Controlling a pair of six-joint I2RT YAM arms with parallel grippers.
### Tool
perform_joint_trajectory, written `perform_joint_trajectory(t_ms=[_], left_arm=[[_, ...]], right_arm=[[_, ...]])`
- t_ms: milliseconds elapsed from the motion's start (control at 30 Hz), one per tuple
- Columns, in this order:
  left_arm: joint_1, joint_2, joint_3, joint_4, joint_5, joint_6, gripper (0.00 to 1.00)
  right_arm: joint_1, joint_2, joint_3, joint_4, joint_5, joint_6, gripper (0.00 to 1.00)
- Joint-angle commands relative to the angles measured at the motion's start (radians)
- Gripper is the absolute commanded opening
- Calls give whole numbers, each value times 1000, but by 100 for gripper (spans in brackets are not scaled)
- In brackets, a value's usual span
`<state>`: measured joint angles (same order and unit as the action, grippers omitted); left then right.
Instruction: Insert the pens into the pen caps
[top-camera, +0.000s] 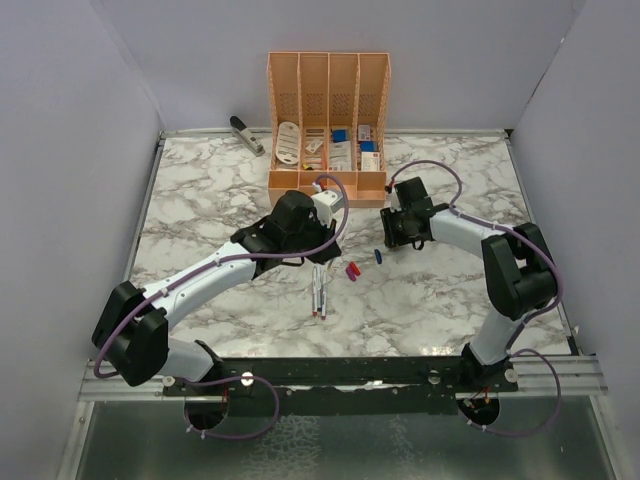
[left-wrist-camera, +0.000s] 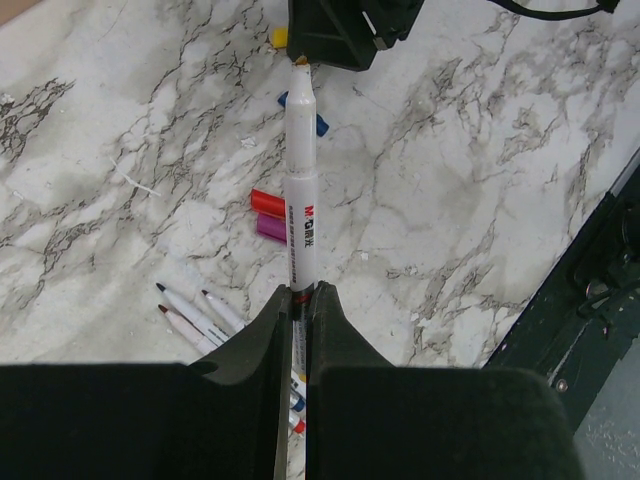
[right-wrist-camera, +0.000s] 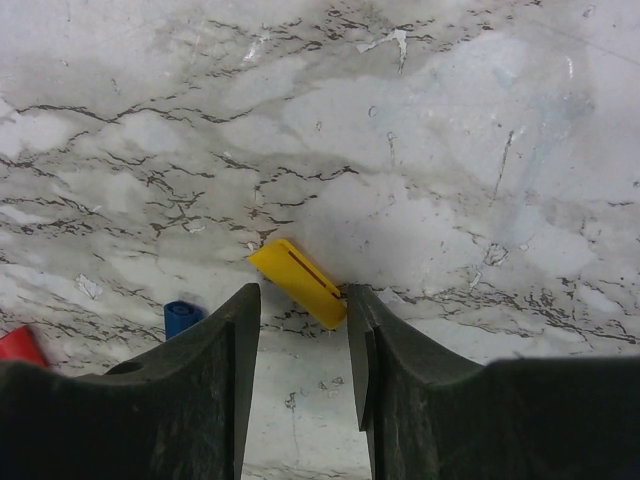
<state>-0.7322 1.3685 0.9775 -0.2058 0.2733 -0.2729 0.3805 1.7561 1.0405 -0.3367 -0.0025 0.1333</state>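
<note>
No pen is judged capped yet: one pen (left-wrist-camera: 300, 190) is clamped in the left gripper (left-wrist-camera: 297, 300), the yellow cap (right-wrist-camera: 297, 282) on the table (right-wrist-camera: 450, 150) is straddled by the parted jaws of the right gripper (right-wrist-camera: 302, 300), and the remaining pens (left-wrist-camera: 195, 315) and caps (left-wrist-camera: 267, 213) are left loose nearby.

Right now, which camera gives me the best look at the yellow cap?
The right wrist view: the yellow cap lies slanted on the marble just ahead of the open right gripper, unblocked. The left wrist view catches only a yellow sliver beside that gripper. The top external view does not show it.
</note>
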Motion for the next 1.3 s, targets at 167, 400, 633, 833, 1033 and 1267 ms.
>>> perform_joint_trajectory(t_ms=[167,400,633,833,1033,1267], left_arm=[[13,10,18,34,36,23,0],[20,13,16,32,30,17,0],[27,13,7,32,29,11,0],[30,14,5,32,29,10,0],[32,21,10,26,28,9,0],[36,15,8,20,25,10,0]], right_arm=[[1,44,18,27,-22,2,36],[2,64,14,15,-38,24,13],[3,85,13,10,-41,36,17],[2,98,40,10,-18,34,30],[3,142,92,7,-3,31,31],[2,176,126,-13,9,36,30]])
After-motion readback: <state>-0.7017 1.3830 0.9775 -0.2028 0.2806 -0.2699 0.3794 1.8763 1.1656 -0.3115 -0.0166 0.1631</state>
